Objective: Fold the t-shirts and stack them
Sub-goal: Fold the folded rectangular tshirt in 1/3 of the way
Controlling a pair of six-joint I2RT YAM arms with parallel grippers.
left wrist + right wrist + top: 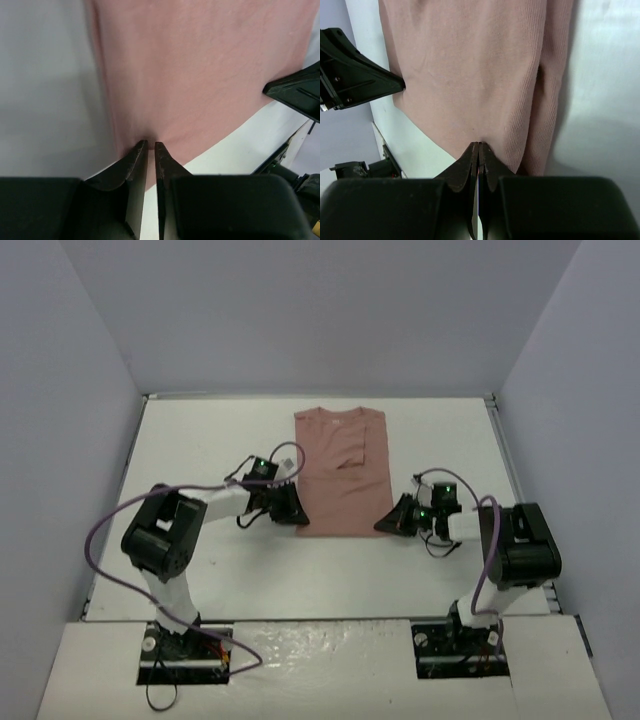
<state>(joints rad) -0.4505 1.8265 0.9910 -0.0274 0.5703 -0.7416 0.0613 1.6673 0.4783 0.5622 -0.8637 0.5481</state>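
Observation:
One dusty-pink t-shirt (340,470) lies on the white table (220,440), folded lengthwise into a narrow rectangle with its collar at the far end. My left gripper (296,512) is at the shirt's near left corner. In the left wrist view its jaws (150,145) stand almost together, with the cloth (200,70) puckered between the tips. My right gripper (383,525) is at the near right corner. Its jaws (479,145) are shut on the hem of the pink cloth (470,65), which dimples at the tips. No chest graphic shows.
Grey walls box in the table on the left, right and far sides. A purple cable (100,530) loops from the left arm. The right gripper's black body (300,95) shows across the shirt in the left wrist view, and the left one (360,75) in the right wrist view.

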